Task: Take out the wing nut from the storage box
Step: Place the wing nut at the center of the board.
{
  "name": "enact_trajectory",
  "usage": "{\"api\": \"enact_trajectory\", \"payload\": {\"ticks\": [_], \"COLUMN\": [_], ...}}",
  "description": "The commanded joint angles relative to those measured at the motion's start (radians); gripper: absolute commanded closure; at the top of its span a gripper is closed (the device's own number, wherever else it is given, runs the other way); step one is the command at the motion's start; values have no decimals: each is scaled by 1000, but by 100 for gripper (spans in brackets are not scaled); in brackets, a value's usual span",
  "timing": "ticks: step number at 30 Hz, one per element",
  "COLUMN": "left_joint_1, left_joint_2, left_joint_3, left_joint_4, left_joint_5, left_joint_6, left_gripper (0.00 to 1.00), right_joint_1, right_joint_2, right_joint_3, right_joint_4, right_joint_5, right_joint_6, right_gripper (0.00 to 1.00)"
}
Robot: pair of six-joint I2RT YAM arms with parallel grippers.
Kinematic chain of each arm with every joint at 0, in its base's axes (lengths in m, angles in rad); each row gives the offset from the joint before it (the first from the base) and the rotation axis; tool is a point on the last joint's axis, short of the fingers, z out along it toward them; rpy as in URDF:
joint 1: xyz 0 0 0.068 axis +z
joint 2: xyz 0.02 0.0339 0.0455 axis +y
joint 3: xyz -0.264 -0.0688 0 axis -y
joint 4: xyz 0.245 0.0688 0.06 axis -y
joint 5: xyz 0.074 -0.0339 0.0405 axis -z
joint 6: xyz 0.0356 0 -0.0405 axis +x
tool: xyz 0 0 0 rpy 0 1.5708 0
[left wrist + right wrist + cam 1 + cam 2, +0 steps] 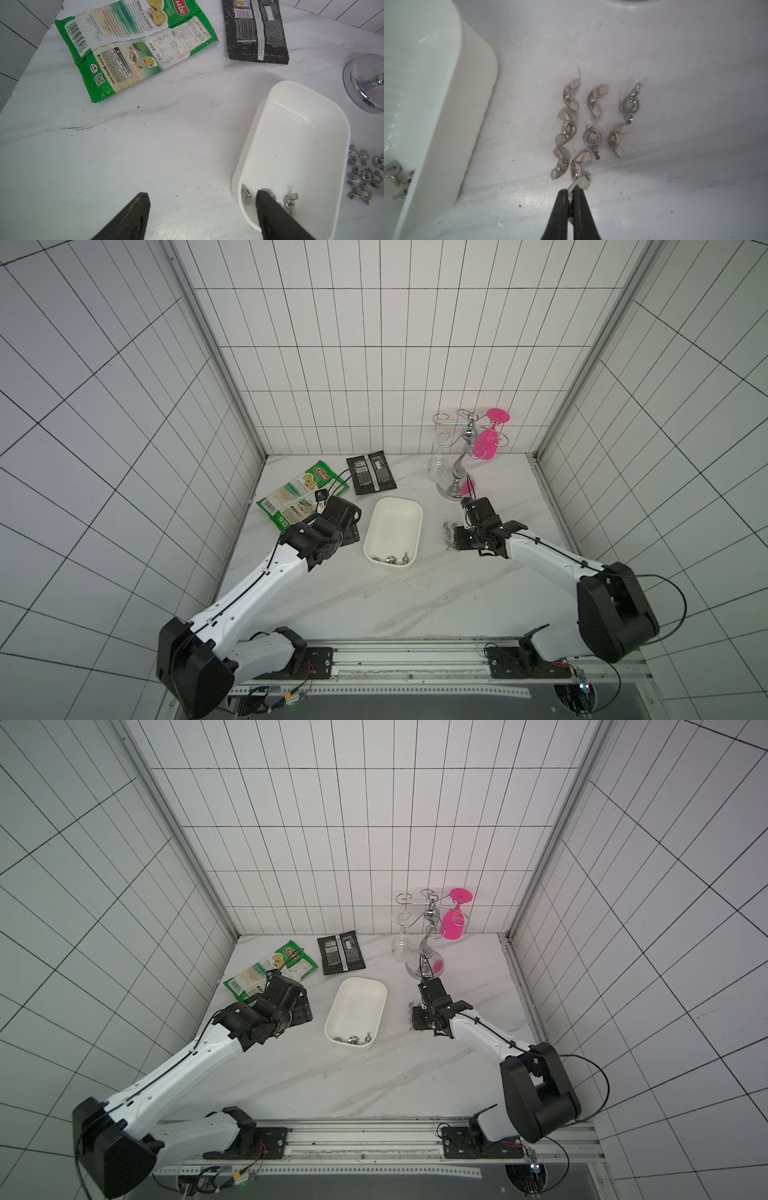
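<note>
Both top views: the white storage box (411, 510) sits mid-bench (374, 605), with wing nuts (390, 559) at its near end and the right end effector (456, 537) nearby. Left wrist: the left end effector (202, 194) stands wide by the box. Right wrist: the right end effector is pinched, apparently on one wing of a loose wing nut (577, 166) outside the box.

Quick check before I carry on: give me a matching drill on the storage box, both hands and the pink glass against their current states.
Things:
1. storage box
2. right hand
3. left hand
4. pink glass

States:
A. hangs upside down from the rack
B. open, holding nothing
C. shut on one wing of a wing nut
D. has loose nuts at one end

Pairs: 1-D, 2-C, 3-B, 4-A
</note>
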Motion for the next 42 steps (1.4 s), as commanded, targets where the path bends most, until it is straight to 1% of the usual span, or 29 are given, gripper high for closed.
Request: {"api": "enact_trajectory", "payload": {"ticks": [1, 10, 28, 31, 37, 42], "left_joint_1": [-5, -5, -5, -5, -5, -5], "left_joint_2": [6, 14, 4, 4, -4, -9], "left_joint_3": [34, 47, 40, 38, 35, 33], "left_joint_4": [14, 13, 9, 7, 0, 0], "left_joint_5": [2, 0, -8, -8, -19, -22], "left_joint_6": [6, 14, 16, 15, 12, 11], "left_gripper": [16, 16, 16, 16, 16, 16], "right_joint_1": [-29, -81, -84, -86, -86, -86], "right_joint_2": [-22, 43, 149, 159, 164, 127], "right_joint_3": [-23, -47, -49, -41, -41, -39], "right_joint_4": [-3, 50, 118, 118, 109, 94], "right_joint_5": [19, 3, 7, 8, 12, 12], "right_joint_6": [23, 35, 63, 64, 63, 63], "right_gripper": [93, 93, 90, 88, 80, 77]}}
